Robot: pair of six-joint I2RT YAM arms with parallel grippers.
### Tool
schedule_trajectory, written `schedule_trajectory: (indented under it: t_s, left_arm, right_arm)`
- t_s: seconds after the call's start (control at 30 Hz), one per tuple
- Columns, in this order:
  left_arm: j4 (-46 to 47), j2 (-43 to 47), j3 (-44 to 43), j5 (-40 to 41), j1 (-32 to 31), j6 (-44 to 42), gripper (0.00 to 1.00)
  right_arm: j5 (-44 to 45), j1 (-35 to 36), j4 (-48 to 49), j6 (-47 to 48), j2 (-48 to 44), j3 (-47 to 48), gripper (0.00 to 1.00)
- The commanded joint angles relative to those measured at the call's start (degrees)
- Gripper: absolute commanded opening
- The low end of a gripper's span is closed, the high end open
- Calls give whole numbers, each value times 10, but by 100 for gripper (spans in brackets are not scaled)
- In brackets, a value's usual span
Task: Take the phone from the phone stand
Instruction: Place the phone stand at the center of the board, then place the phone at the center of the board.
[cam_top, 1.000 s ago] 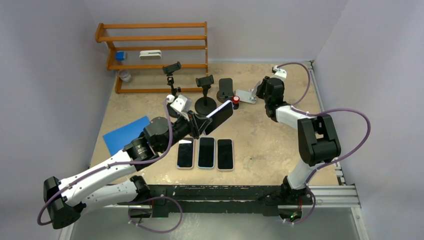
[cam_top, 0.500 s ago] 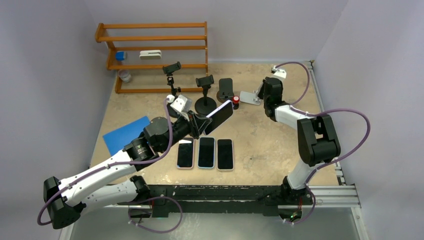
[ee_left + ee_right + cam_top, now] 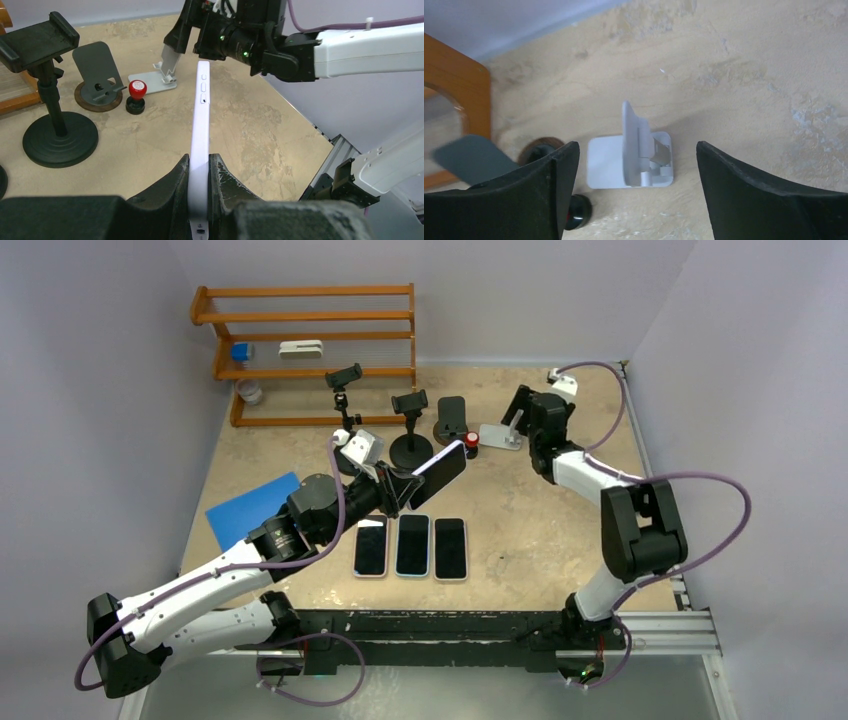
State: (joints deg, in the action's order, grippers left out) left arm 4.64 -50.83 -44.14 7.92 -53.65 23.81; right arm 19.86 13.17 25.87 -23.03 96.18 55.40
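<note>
Pinching the slim pale-lilac phone (image 3: pixel 201 115) low in frame, left gripper (image 3: pixel 200 164) aims its long axis upward; right gripper (image 3: pixel 636 147) gapes empty over white folding stand (image 3: pixel 605 167).

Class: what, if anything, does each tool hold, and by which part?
Left tool clamps the pale lilac slim phone by one end; right tool, open, holds nothing.

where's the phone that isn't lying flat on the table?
Top view, near centre: the phone is held up, tilted, clamped in the left tool, just behind the row of three phones.
</note>
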Motion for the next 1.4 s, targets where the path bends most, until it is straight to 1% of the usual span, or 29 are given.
schedule_trajectory:
  t_s: [0.0,0.1,0.2,0.3,0.5,0.67,0.87,1.03,1.23,1.37]
  left_arm:
    - [68,16,-7,-2,1,1,0]
    - [66,16,-8,-2,1,7,0]
    - [64,16,-8,-4,1,18,0]
    - [58,17,-11,-4,1,35,0]
    - [32,12,-37,-11,1,81,0]
    - [19,18,-31,-14,1,154,0]
    - [10,30,-25,-19,1,242,0]
    - [26,44,-16,-19,1,299,0]
    - [57,49,-7,-14,1,333,0]
    - [87,47,-2,-12,1,341,0]
  right_arm:
    - [9,3,6,-59,-90,26,89]
    - [9,3,13,-102,-151,10,91]
    - [-33,3,16,-159,-219,-22,91]
    - [-105,4,56,-216,-298,-86,89]
    - [-270,5,141,-277,-443,-209,88]
    - [-382,6,248,-351,-530,-307,88]
    - [-471,10,376,-438,-561,-386,88]
    - [-510,10,454,-483,-564,-428,88]
    - [-516,10,515,-528,-576,-468,88]
    - [-520,11,509,-531,-586,-467,89]
